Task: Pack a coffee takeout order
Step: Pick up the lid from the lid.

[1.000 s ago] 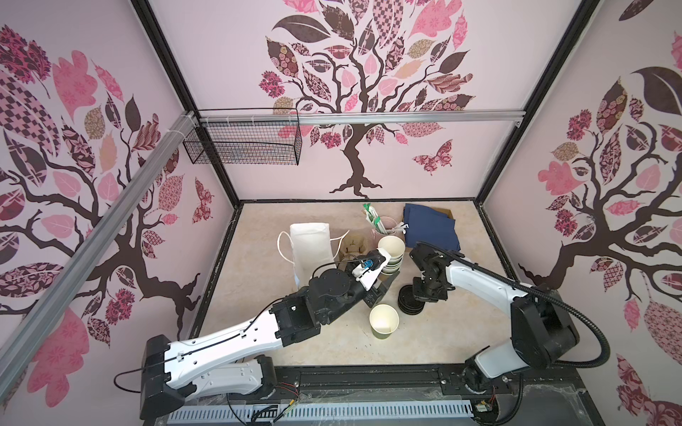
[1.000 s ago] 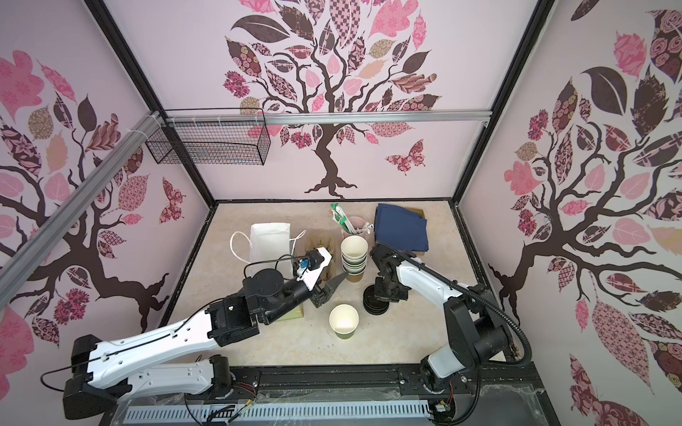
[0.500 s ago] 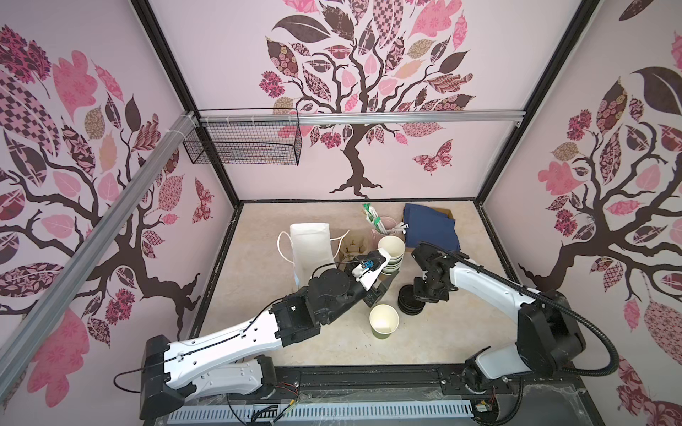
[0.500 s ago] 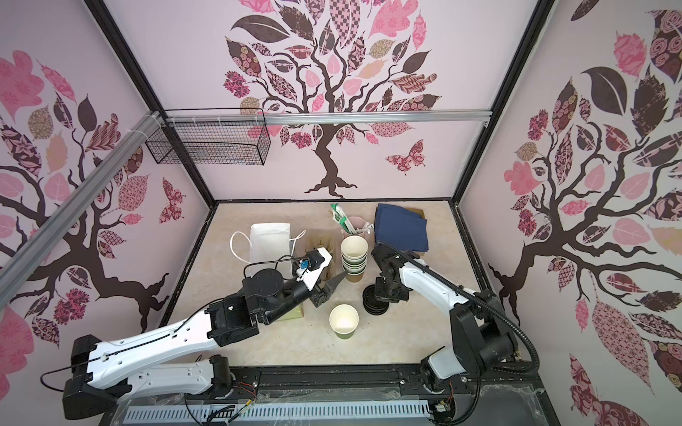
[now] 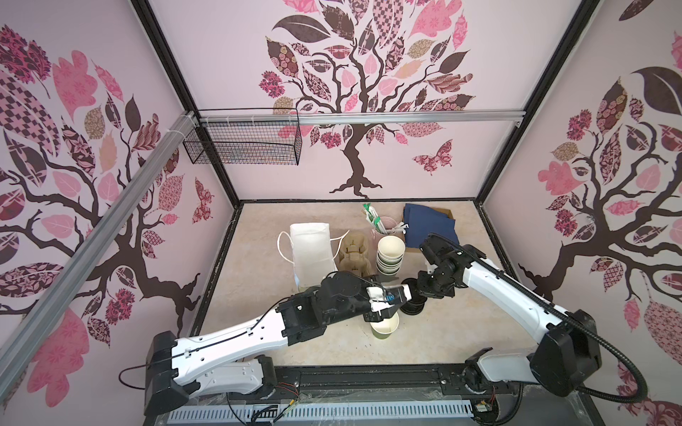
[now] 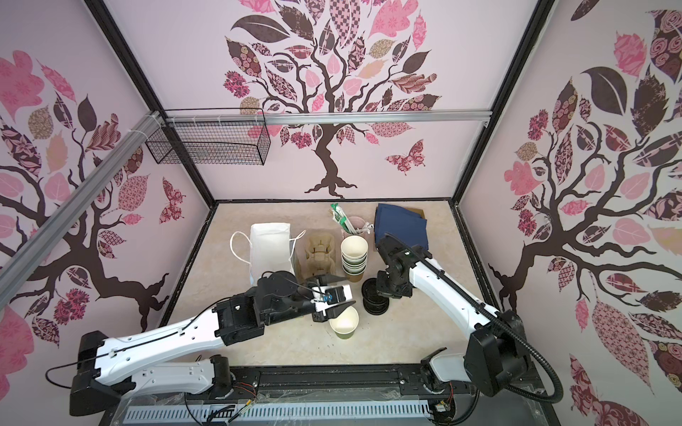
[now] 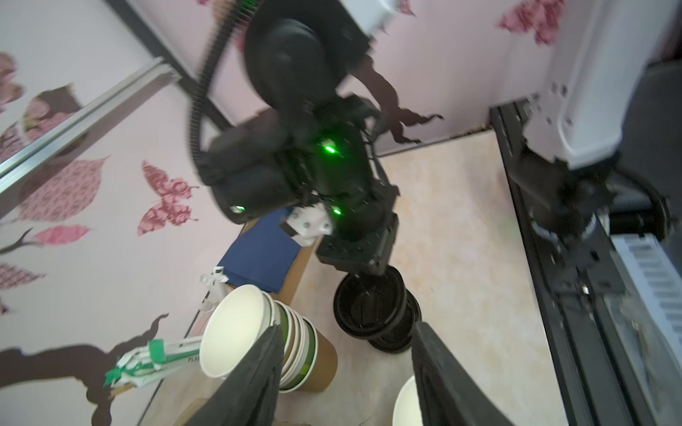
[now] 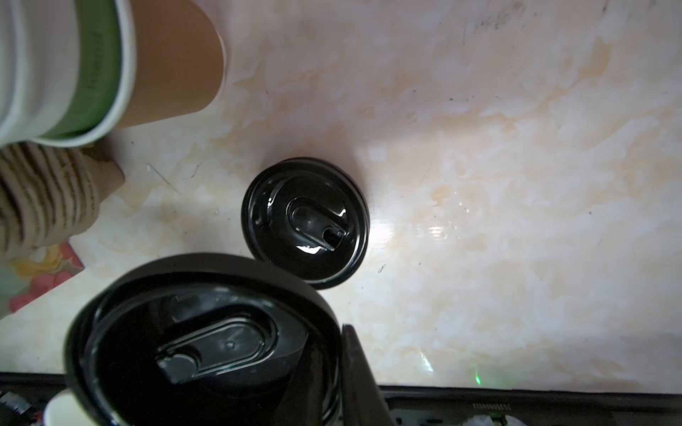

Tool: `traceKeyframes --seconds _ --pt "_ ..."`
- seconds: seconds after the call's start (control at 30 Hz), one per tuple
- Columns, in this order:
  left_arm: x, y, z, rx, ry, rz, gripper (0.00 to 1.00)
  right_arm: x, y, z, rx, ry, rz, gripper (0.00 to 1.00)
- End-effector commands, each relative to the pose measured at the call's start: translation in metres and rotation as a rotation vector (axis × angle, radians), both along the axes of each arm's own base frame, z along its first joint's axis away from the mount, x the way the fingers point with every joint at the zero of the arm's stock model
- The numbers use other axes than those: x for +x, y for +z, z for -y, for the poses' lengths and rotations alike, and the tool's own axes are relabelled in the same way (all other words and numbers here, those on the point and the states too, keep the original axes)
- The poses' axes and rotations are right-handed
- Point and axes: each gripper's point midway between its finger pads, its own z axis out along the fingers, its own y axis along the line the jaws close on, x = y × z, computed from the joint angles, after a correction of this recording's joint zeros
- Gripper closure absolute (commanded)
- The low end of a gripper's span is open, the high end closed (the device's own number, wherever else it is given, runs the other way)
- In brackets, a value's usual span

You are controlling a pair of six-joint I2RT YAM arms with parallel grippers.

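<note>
Right wrist: right gripper [image 8: 341,354] clamps black round lid [image 8: 203,343].
Hazard: left gripper [image 7: 347,369], jaws apart, leaves olive-green paper cup [image 6: 345,324] unbraced; may tip.

Both top views are bright, evenly lit and sharp at the centre, with wide-angle stretching toward the edges. Shadows on the surface [image 5: 435,343] are soft and pale. The left wrist view is smeared by blur, worst on the right arm [image 7: 295,166]. In the right wrist view white glare sits just beside the loose black lid [image 8: 305,223]; the nearer lid [image 8: 199,343] is dark and out of focus.
</note>
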Motion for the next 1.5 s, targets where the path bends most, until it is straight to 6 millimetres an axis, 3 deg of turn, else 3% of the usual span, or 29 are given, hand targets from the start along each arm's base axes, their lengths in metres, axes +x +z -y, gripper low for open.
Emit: traceKeyframes --seconds 0.0,0.13,0.27,0.5,0.6,0.83,1.0,1.3,1.47 --pt "-0.019 -0.037 0.004 0.229 -0.216 0.151 0.41 -0.019 0.025 0.0 0.028 0.023 -0.027 0.87" --pt "0.001 -0.051 0.009 0.323 -0.217 0.281 0.38 -0.027 0.041 0.001 0.043 0.027 -0.03 0.87" --pt "0.012 -0.044 0.027 0.283 -0.176 0.395 0.36 -0.036 0.044 -0.002 0.076 0.034 -0.056 0.87" --pt "0.017 -0.04 0.049 0.226 -0.138 0.488 0.33 -0.041 0.048 -0.01 0.121 0.042 -0.084 0.88" --pt "0.011 -0.046 0.052 0.232 -0.175 0.478 0.31 -0.043 0.052 -0.016 0.155 0.049 -0.094 0.88" --pt "0.018 -0.064 0.056 0.314 -0.174 0.52 0.31 -0.056 0.059 -0.017 0.174 0.079 -0.132 0.89" --pt "0.022 -0.071 0.058 0.374 -0.161 0.57 0.35 -0.06 0.063 -0.014 0.16 0.103 -0.151 0.89" --pt "0.035 -0.061 0.071 0.38 -0.074 0.692 0.47 -0.066 0.063 -0.018 0.18 0.131 -0.181 0.89" --pt "0.04 -0.064 0.071 0.413 -0.059 0.717 0.56 -0.064 0.062 -0.016 0.171 0.123 -0.174 0.89"
